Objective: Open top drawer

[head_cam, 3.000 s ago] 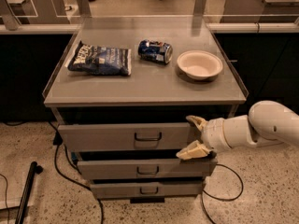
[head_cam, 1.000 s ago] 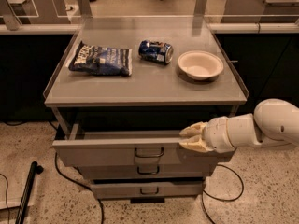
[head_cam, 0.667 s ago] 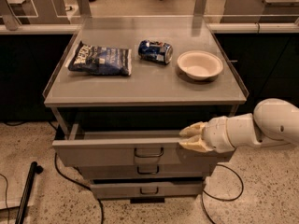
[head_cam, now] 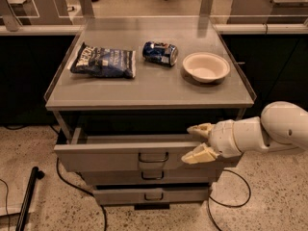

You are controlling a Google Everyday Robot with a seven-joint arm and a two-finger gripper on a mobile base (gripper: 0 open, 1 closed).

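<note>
- Top drawer (head_cam: 106, 159) is pulled partway out of the grey cabinet. Its flat front stands forward of the two narrower drawers below, and a strip of its shallow tray shows behind the front's upper edge.
- Its small dark loop handle (head_cam: 154, 157) sits at the centre of the front, with nothing on it.
- At far left a dark pole (head_cam: 28, 198) lies slanted on the speckled floor, with a black cable (head_cam: 79, 186) trailing near it.
- On the cabinet top (head_cam: 144, 89), a dark blue snack bag (head_cam: 103, 61) lies flat at the left.
- A blue can (head_cam: 160, 53) lies on its side just right of the bag.
- A white bowl (head_cam: 206, 66) stands upright further right, apart from the can.
- The middle drawer (head_cam: 120, 176) and the bottom drawer (head_cam: 125, 195) are both pushed in.
- The gripper (head_cam: 197, 142) is at the right part of the top drawer's front, with its pale fingers spread apart and clasping nothing. The upper one is over the front's top edge and the lower one is before its face.
- The white arm (head_cam: 284, 126) reaches in from the right edge.
</note>
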